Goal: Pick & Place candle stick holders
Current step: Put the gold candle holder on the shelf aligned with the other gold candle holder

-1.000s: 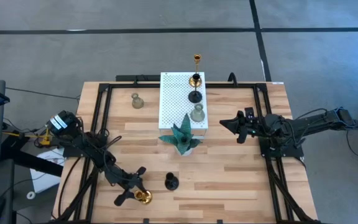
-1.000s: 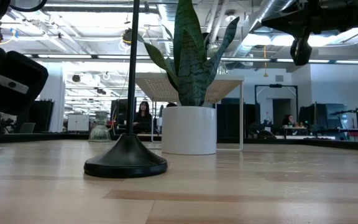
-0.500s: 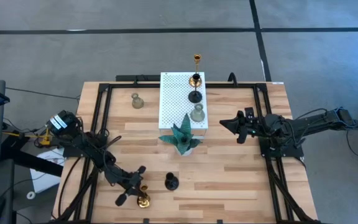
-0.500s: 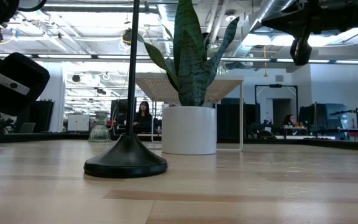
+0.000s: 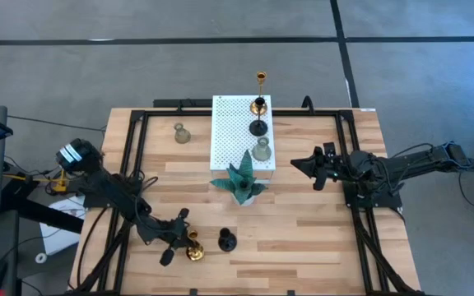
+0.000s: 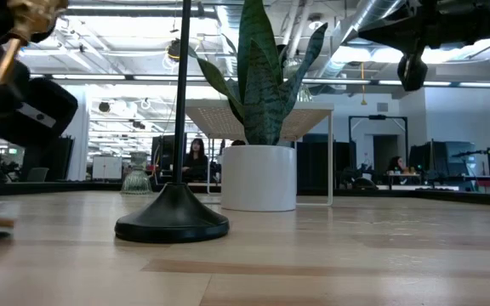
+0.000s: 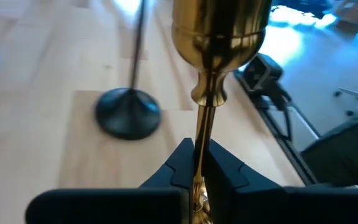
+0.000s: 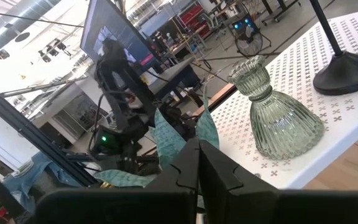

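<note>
A gold candle stick holder (image 7: 205,93) is held by its slim stem in the closed left tool (image 5: 179,244) near the counter's (image 5: 303,247) front edge; its long axis is tilted; the white board (image 5: 230,136) lies well beyond; the right tool (image 5: 296,164) is closed, empty, beside the board.

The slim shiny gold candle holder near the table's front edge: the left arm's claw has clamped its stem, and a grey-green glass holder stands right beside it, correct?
Not quite. The left gripper is shut on the slim shiny gold candle holder, but its neighbour is a black round-based holder, as the high view shows.
</note>
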Robot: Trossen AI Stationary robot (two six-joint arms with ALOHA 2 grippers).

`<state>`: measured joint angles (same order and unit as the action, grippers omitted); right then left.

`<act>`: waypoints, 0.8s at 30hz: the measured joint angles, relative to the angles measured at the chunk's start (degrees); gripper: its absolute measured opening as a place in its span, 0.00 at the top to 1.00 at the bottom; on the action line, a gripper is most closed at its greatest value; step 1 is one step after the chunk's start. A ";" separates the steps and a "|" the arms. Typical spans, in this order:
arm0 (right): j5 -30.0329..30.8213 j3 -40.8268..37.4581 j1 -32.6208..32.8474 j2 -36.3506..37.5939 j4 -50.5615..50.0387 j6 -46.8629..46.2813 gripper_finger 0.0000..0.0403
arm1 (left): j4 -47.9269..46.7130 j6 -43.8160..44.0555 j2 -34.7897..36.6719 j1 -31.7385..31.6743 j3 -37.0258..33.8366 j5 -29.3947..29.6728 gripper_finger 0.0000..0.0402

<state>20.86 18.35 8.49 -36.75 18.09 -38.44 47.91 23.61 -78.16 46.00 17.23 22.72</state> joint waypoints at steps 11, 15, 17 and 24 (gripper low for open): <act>-0.46 0.00 0.00 0.01 -0.09 1.41 1.00 | -28.78 5.19 30.50 0.00 -0.04 14.26 0.96; -0.44 0.00 0.00 0.00 -0.09 1.51 1.00 | -34.32 4.97 38.68 -0.02 -0.04 19.75 0.96; -0.46 0.00 0.00 0.01 -0.09 1.51 1.00 | -34.78 3.00 41.18 -0.02 -0.04 21.77 0.96; -0.44 0.00 -0.02 0.02 -0.09 1.49 1.00 | -37.63 -10.00 44.11 -0.51 5.24 29.32 0.96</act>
<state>20.43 18.35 8.47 -36.73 18.00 -36.95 10.28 13.62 -34.04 45.49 22.48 52.04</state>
